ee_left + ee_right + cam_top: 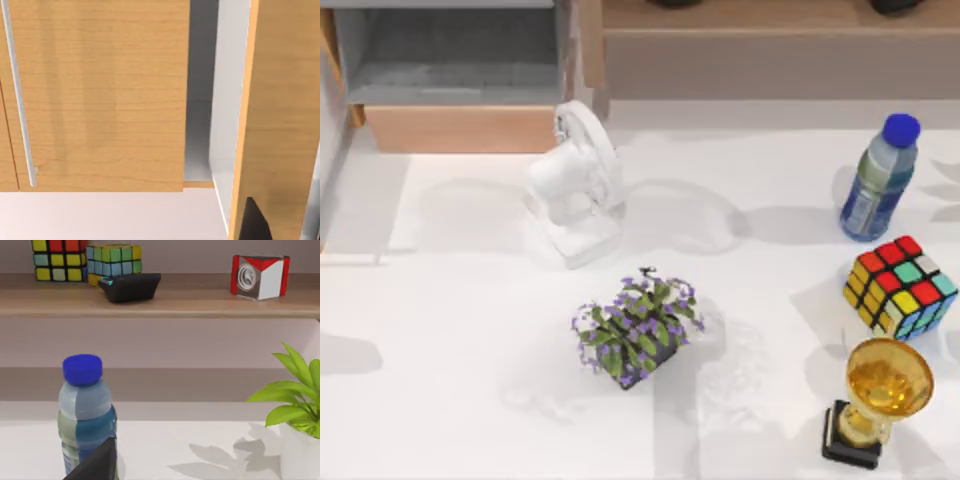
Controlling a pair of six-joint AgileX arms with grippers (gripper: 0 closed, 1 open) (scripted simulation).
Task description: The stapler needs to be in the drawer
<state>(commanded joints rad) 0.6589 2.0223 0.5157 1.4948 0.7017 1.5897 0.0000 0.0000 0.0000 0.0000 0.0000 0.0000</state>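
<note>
Plenty of bare table (450, 330) lies before your open drawer (460, 128), the fan (578, 185) crowding its right corner; I cannot tell either hand's state.

The drawer (460, 90) stood pulled open at the far left of the table, a wide rectangle with grey inner walls and floor and a light orange-brown wood front panel facing the near side. Its grey floor lay bare where it could be seen.
</note>
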